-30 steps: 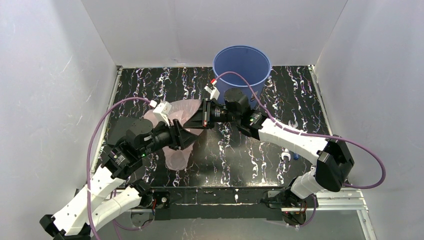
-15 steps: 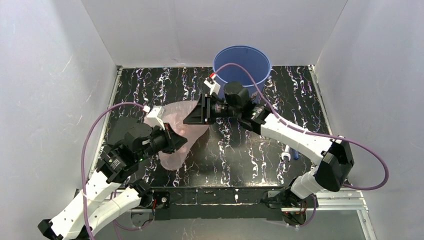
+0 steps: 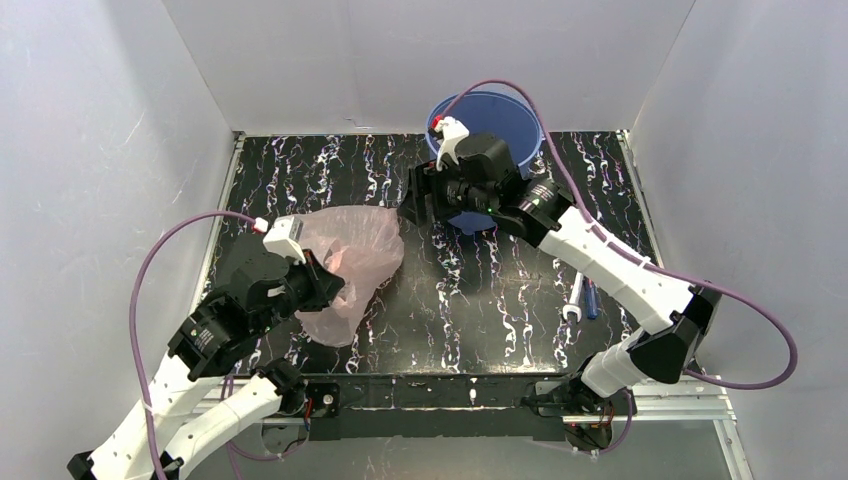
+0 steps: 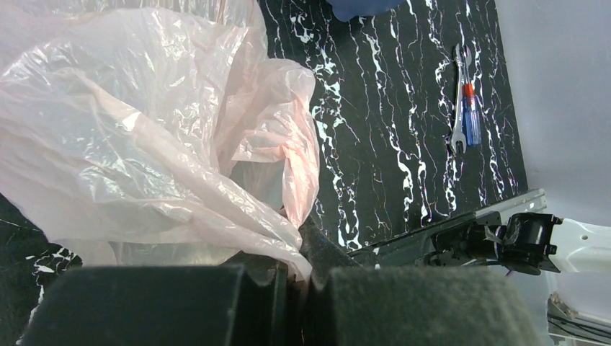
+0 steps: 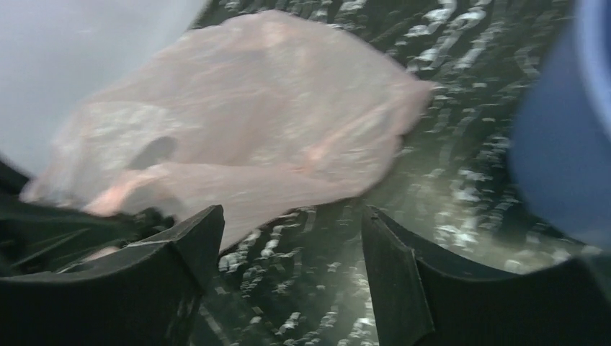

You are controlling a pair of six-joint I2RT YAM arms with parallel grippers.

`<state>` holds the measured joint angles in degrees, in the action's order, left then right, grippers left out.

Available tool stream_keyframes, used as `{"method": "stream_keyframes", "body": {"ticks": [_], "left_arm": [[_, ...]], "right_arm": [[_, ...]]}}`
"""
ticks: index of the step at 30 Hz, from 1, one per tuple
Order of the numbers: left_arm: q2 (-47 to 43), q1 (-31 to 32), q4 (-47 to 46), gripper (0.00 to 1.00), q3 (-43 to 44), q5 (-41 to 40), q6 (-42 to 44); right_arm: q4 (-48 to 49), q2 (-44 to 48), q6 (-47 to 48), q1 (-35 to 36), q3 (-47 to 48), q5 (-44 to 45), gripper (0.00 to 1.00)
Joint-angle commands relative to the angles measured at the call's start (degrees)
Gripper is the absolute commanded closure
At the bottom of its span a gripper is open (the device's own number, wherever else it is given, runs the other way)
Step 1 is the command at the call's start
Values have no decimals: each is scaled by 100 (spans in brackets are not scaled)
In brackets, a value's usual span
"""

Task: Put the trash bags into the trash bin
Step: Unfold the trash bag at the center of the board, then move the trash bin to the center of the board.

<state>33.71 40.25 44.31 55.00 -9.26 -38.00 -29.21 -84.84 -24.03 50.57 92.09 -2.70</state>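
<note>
Well, nearest me the left gripper (image 4: 299, 268) has its fingers pinched tight on one fold of the pale-pink trash bag (image 3: 352, 262), which sags toward the counter (image 3: 500, 290). Farther back, the right gripper (image 5: 292, 249) hangs with fingers spread wide, holding nothing, just before the blue trash bin (image 3: 515, 115). I'd worry that the thin film slips or tears, or drapes over the rim.

The left arm is reaching forward and inward, elbow raised, its left gripper (image 3: 325, 285) pinching tight on the trash bag (image 3: 365, 250). The right arm is stretching far forward, wrist bending leftward, its right gripper (image 5: 292, 238) holding both jaws wide apart around nothing.
</note>
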Motion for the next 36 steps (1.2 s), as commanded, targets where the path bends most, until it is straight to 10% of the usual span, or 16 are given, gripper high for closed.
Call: {"method": "stream_keyframes", "body": {"ticks": [1,8,16,36], "left_arm": [[39,9,200,100,271,-176,29],[83,7,183,100,308,-154,21],[223,6,149,100,433,-18,29],[179,7,296,100,608,-39,107]], "right_arm": [[-824,58,981,-131,595,1732,20],[-1226,-444,1549,-584,1441,2322,15],[-1884,-1541,2185,-1536,2666,880,18],[-2579,-2556,2572,-1664,3162,-686,67]]}}
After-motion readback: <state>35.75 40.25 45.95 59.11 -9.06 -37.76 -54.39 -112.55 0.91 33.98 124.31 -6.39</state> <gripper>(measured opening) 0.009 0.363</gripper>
